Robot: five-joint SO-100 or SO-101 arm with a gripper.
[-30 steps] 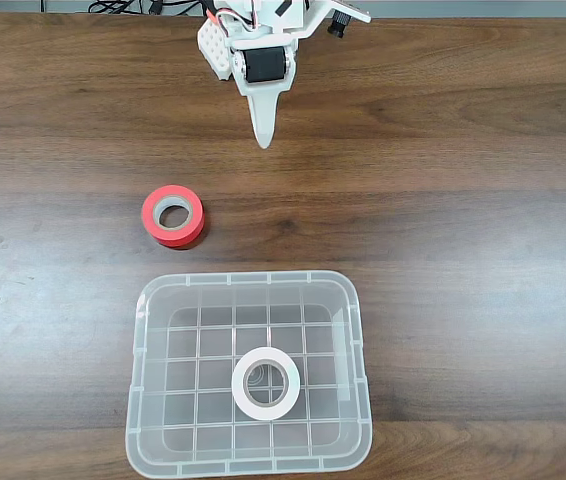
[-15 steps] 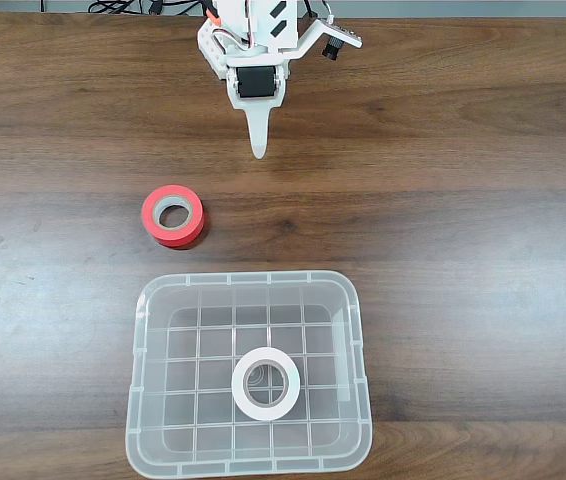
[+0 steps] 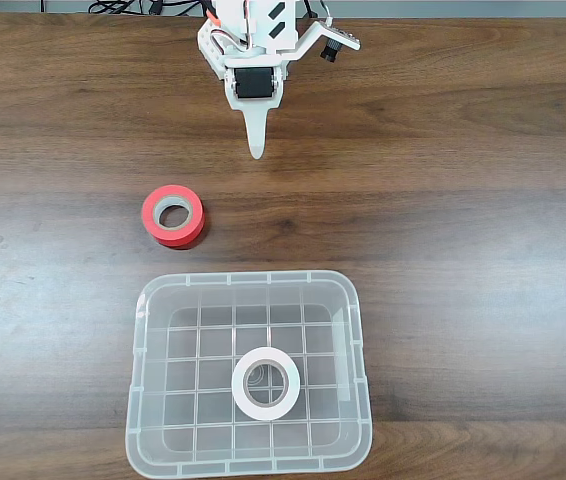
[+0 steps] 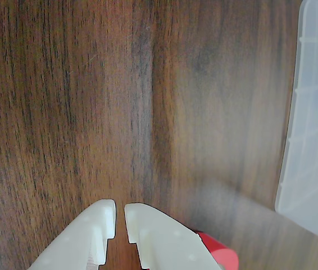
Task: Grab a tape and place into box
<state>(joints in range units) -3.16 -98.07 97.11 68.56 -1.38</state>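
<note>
While the tape (image 3: 266, 383) lies in the box (image 3: 143, 400), nearly-closed empty fingers (image 4: 119, 216) hover beyond the red roll (image 3: 173, 215).

No readable text, labels or numbers anywhere.

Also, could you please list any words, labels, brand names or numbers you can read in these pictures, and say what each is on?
None: no readable text.
White tape: no print visible.
Red-orange roll: plain.
Box: moulded grid, no lettering.
Gripper: no visible markings.
</note>
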